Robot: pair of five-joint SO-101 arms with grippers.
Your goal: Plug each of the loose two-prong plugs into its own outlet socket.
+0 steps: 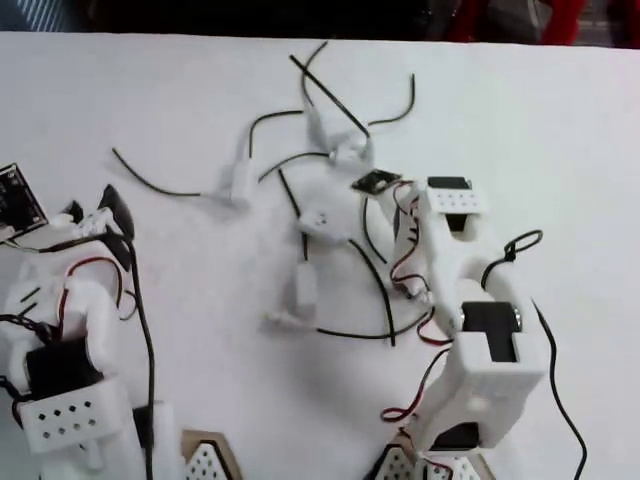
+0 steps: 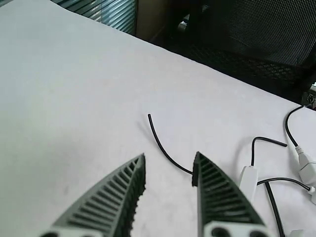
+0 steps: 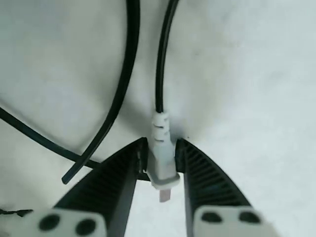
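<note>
- We see a left arm [image 1: 62, 425] and a right arm [image 1: 490, 385], both blocky white plastic with black motors [image 1: 490, 325].
- Red and black wires [image 1: 408, 262] loop along them.
- We see that the left gripper [image 2: 168, 165] and right gripper [image 3: 160, 148] have dark, ribbed, pointed fingers [image 2: 217, 192].
- Small round holes [image 1: 75, 418] dot the left arm's shell.

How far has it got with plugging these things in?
Done: nothing that I can see. The other white cord pieces lie scattered on the table, none clearly joined. In hand: the right gripper is closed on one plug, with a metal prong showing at its end. The left gripper is open above bare table. Left: seating this plug, then the others.
</note>
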